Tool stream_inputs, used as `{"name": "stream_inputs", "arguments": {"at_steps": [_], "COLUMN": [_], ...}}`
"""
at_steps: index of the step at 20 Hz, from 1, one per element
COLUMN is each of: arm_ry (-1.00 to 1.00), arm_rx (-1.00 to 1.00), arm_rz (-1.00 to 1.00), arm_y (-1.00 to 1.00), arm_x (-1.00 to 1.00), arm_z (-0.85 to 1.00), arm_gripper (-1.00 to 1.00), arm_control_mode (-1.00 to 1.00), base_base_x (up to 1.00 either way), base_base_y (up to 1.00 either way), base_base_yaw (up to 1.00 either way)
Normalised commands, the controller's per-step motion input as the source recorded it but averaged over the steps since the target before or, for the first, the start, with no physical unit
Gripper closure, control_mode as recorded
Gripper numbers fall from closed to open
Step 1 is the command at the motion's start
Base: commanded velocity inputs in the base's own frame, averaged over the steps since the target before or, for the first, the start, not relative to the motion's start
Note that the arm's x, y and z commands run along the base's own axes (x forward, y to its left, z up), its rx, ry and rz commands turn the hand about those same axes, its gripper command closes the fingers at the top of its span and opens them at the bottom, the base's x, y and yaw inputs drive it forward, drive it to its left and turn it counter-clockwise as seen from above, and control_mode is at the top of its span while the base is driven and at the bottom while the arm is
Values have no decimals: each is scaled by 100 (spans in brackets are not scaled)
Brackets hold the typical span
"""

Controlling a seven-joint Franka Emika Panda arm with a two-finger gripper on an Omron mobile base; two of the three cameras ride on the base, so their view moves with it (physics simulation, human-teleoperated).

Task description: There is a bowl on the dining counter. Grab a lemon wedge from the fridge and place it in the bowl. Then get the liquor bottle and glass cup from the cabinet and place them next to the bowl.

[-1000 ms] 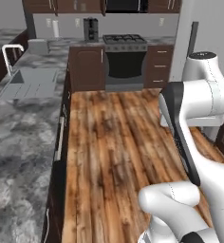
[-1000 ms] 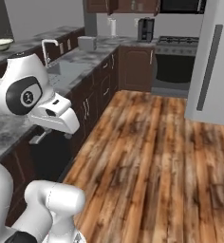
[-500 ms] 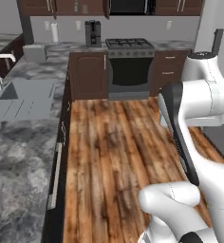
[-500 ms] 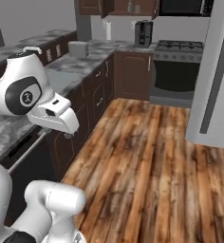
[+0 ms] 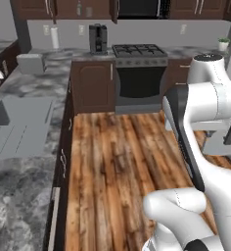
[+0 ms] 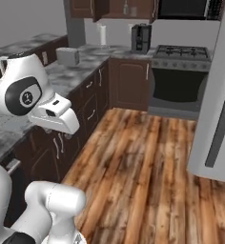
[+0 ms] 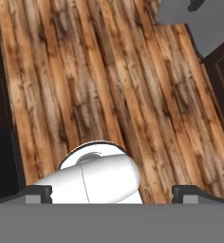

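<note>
Grey marbled worktop (image 5: 19,162): on your left in the left base view, with a sink basin (image 5: 24,122) set into it and a pale toaster (image 5: 30,62) at the far corner.
Wall cabinets (image 5: 63,7): dark brown wood, running along the top of the back wall above the worktop.
Coffee machine (image 5: 98,38): black, you see it standing on the back worktop just left of the stove.
Stove (image 5: 139,73): dark oven front, gas burners on top, centred on the back wall.
Floor (image 5: 117,166): wood planks, between the cabinets and the arm.
Gripper (image 7: 112,192): you look straight down at the planks in the hand view; the jaws stand spread wide with nothing between them.
Fridge (image 6: 218,100): your task's thing, pale silver-grey with a dark bar handle, door open, at the right edge of the right base view, just right of the stove.
</note>
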Motion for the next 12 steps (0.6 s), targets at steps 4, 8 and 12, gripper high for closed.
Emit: {"name": "stream_inputs", "arguments": {"at_steps": [4, 8, 12], "arm_ry": [0, 0, 0], "arm_rx": [0, 0, 0], "arm_rz": [0, 0, 0], "arm_y": [0, 0, 0], "arm_x": [0, 0, 0], "arm_z": [0, 0, 0], "arm_gripper": [-100, -100, -100], "arm_control_mode": [100, 100, 100], "base_base_x": [100, 100, 100], "base_base_y": [0, 0, 0], "base_base_yaw": [0, 2, 4]}}
